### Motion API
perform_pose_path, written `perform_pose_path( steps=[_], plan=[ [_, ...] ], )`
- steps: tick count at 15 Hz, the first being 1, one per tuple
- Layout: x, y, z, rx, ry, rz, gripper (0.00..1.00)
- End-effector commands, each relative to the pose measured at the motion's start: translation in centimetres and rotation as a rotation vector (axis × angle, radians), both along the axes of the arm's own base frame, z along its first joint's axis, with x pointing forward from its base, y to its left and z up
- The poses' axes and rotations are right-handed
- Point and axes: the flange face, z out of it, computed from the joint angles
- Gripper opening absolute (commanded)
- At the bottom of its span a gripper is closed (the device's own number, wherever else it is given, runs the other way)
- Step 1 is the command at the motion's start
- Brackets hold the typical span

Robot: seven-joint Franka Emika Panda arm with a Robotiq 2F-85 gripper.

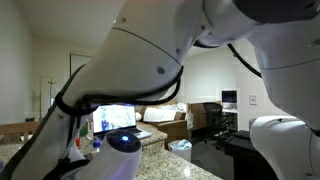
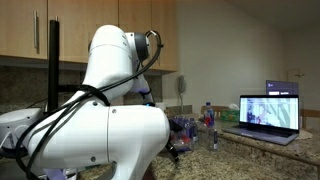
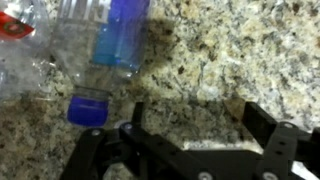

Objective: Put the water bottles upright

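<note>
Claw (image 3: 192,110) is hanging low over the surface (image 3: 230,50), which is speckled granite. Its two fingers (image 3: 137,112) are standing wide apart and gripping nothing. Only bare stone is showing between them.

Counting bottles in the wrist view: two.
- The blue-capped bottle (image 3: 105,45) is lying on its side ahead of the claw and off toward one finger. Its blue cap (image 3: 88,108) is pointing back at me, just beside that fingertip and apart from it as far as I can tell. One blue label band is wrapping the clear body.
- The red-labelled bottle (image 3: 15,30) is sitting farther ahead and farther out to the same side. The frame's corner is cutting most of it off, so I am not calling its lean.

In both exterior views my arm (image 2: 110,95) is filling much of the frame and hiding most of the claw. In an exterior view, one laptop (image 2: 270,112) is sitting open with its screen lit, well apart from me. Several standing bottles are showing upright between the laptop and my arm. One of them is showing a blue cap.
</note>
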Motion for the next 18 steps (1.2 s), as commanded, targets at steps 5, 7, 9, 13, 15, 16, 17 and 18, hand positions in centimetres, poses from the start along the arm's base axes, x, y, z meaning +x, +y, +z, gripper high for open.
perform_pose_path(
  steps=[5,7,9,13,15,16,17,18],
  plan=[
    [-1.5,2.6,2.1,-0.033,-0.098,0.060,1.00],
    [-1.8,2.9,2.8,-0.023,-0.111,0.057,1.00],
    [-1.8,3.4,3.2,-0.012,-0.117,0.063,1.00],
    [-0.1,5.4,4.6,-0.014,-0.161,0.144,1.00],
    [1.3,6.7,5.3,-0.028,-0.196,0.203,1.00],
    [1.8,7.2,5.8,-0.024,-0.204,0.225,1.00],
    [2.4,7.5,5.9,-0.006,-0.199,0.236,1.00],
    [2.8,7.6,5.6,0.004,-0.192,0.246,1.00]
  ],
)
